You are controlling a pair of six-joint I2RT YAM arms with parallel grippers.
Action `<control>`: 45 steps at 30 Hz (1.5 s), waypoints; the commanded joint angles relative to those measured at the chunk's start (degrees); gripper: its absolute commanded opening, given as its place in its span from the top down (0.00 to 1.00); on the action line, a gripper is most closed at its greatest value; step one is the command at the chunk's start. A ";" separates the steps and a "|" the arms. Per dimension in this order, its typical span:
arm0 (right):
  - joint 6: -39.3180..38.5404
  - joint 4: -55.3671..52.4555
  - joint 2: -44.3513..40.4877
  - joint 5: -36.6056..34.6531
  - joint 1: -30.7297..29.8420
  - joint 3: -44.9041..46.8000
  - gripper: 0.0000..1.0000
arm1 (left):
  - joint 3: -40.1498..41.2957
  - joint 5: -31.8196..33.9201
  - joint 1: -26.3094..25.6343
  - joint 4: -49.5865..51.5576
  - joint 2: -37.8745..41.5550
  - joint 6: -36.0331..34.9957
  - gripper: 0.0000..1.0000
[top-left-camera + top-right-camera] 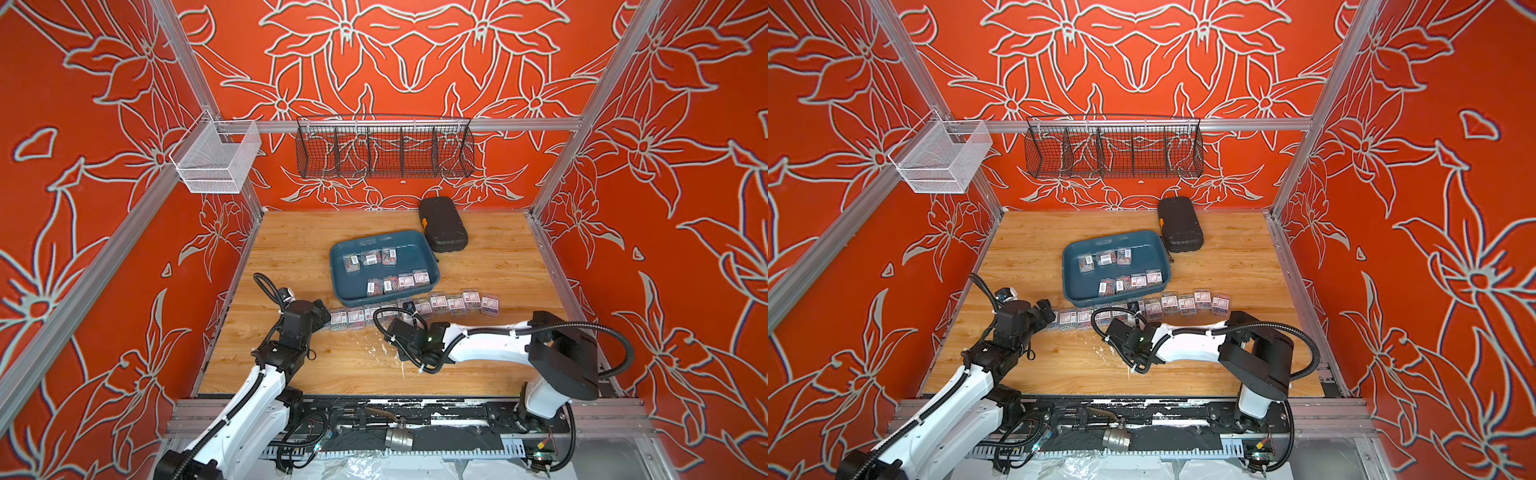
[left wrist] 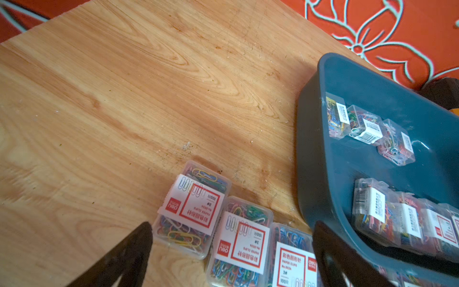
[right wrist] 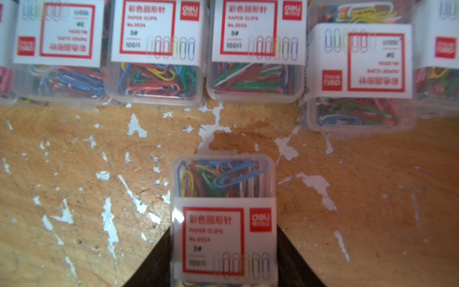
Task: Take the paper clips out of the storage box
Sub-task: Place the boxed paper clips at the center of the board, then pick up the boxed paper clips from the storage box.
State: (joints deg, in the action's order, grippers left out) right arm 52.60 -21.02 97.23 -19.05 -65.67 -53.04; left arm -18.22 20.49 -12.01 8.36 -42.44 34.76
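Note:
The storage box point(image 1: 411, 254), a shallow teal tray, sits mid-table in both top views point(image 1: 1144, 249) and holds several paper clips boxes point(image 1: 398, 282). More of these clear boxes form a row point(image 1: 455, 303) on the wood along the tray's near side. My left gripper point(image 2: 232, 231) hangs open over the row's left end point(image 2: 193, 206), beside the tray's wall point(image 2: 320, 154). My right gripper point(image 3: 224, 231) is shut on one paper clips box point(image 3: 223, 198), held just short of the row point(image 3: 159, 49). In a top view it point(image 1: 409, 311) is by the row's middle.
A black hard case point(image 1: 442, 224) lies behind the tray's right corner. A black wire basket point(image 1: 384, 151) and a white mesh basket point(image 1: 216, 160) hang on the rails. The wood near the front point(image 1: 374, 353) is scuffed with white flecks.

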 commanded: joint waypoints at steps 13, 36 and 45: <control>0.45 -1.61 -3.48 -2.98 0.76 -0.99 0.31 | -0.96 0.45 -0.18 0.52 -0.02 0.76 0.03; -13.07 -8.45 -38.96 -20.28 14.20 6.79 0.10 | -32.13 8.77 -0.18 37.16 -21.71 20.32 0.03; -21.86 -2.93 -35.43 -20.46 35.09 9.12 0.04 | -37.46 -12.43 -0.20 24.82 -27.42 0.83 0.01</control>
State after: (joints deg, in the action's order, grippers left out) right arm 34.54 -26.02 60.18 -38.37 -34.17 -45.04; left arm -54.37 19.05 -12.01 35.83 -68.42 43.05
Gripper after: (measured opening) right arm 0.960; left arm 0.987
